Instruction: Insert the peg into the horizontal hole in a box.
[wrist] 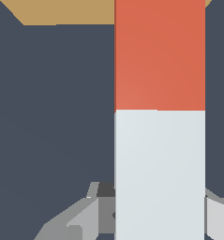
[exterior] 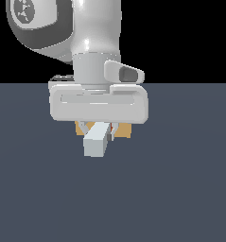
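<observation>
Tan cardboard colour is showing just behind the gripper [exterior: 101, 134] in the exterior view, where the box [exterior: 125, 130] is peeking out on both sides of the fingers, sitting on the dark slate surface [exterior: 180, 189]. Most of the box is being hidden by the white hand of the arm [exterior: 93, 38], so the hole cannot be made out in either view.

The peg [exterior: 96, 141] is being held off the surface, lying roughly level, with its pale grey end pointing toward the exterior camera and its length running back toward the box. A thin sliver of its orange-red half is showing beside the far finger. The jaws are pinching the peg on its pale half, one finger [exterior: 86, 128] pressing on each side of the bar.

In the wrist view the peg [wrist: 159, 117] is filling much of the frame, the pale half lying nearest the fingers [wrist: 92, 213] and the orange-red half reaching away toward the box [wrist: 62, 11], whose tan face is showing as a band at the frame's edge. The red end is overlapping that tan band in the picture, but whether the tip is touching the box or is apart from it cannot be told. The dark surface [wrist: 48, 103] is lying under everything.
</observation>
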`<state>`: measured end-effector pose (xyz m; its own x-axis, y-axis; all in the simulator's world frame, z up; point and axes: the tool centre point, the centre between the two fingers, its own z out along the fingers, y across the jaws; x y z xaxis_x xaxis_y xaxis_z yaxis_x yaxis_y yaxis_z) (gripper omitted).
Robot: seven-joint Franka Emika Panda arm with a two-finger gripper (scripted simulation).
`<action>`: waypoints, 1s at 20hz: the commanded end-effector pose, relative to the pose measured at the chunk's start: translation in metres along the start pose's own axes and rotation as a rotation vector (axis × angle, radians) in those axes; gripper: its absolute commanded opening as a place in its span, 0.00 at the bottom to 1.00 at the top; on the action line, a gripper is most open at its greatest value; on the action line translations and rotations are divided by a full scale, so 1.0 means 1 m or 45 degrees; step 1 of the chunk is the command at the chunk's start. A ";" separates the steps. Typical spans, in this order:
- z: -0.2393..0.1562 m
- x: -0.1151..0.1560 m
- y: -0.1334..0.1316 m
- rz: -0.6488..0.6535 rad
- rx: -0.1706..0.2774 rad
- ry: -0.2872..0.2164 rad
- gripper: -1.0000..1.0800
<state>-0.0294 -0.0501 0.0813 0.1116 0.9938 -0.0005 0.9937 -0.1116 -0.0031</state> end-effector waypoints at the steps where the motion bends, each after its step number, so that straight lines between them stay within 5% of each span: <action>1: -0.002 0.000 0.001 -0.002 -0.003 0.000 0.00; 11: -0.002 0.009 0.000 -0.003 -0.003 0.000 0.00; 20: -0.003 0.074 -0.001 -0.004 -0.005 0.001 0.00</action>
<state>-0.0244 0.0100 0.0822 0.1094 0.9940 -0.0005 0.9940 -0.1094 -0.0026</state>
